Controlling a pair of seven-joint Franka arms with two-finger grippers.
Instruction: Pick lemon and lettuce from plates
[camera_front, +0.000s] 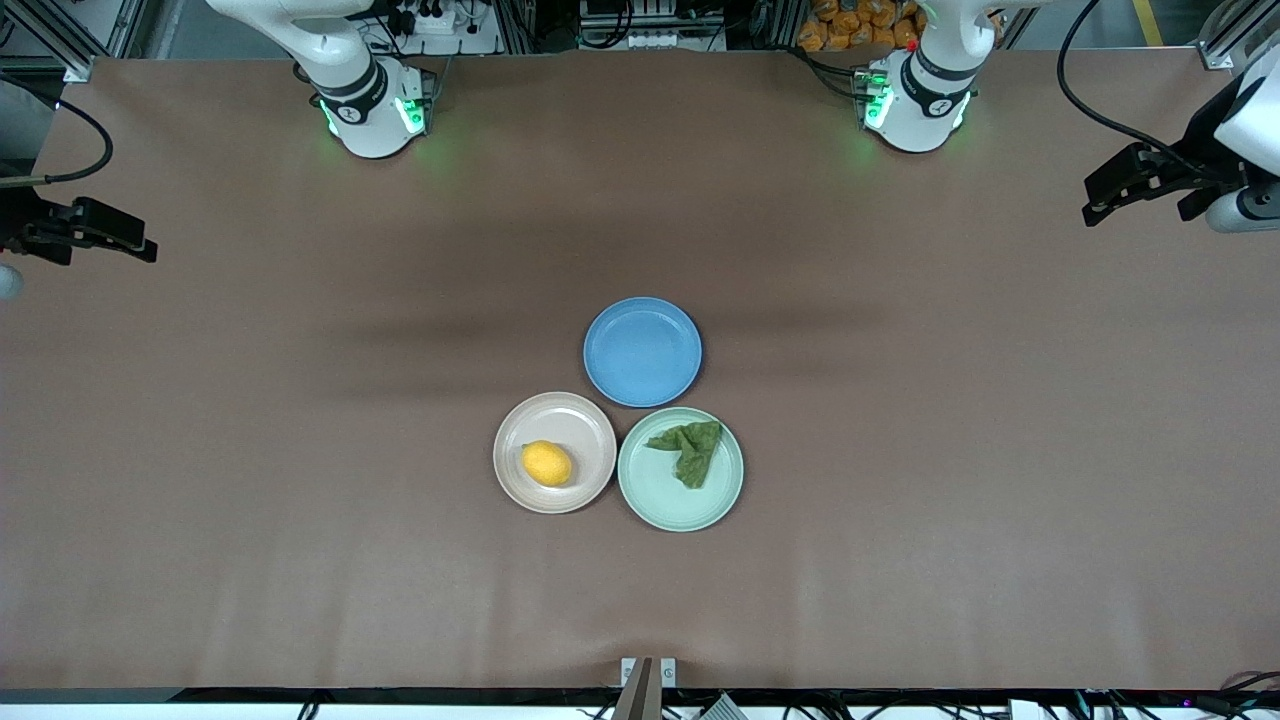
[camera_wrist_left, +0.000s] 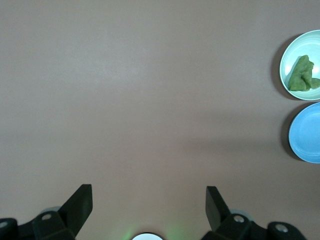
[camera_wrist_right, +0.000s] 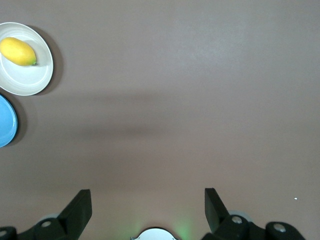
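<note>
Both arms parked wide, nothing picked yet
Left gripper (camera_wrist_left: 145, 210) & right gripper (camera_wrist_right: 145, 210) jaws open, empty, over bare table; lemon (camera_front: 547, 463) may roll off your pinch, lettuce (camera_front: 688, 450) is thin, you risk scraping mint plate (camera_front: 660, 505)

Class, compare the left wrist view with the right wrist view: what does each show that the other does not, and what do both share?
Only the left wrist view shows the lettuce on the green plate, plus the open left gripper. Only the right wrist view shows the lemon on the beige plate, plus the open right gripper. Both share the empty blue plate at the picture's edge and the brown table under each gripper.
</note>
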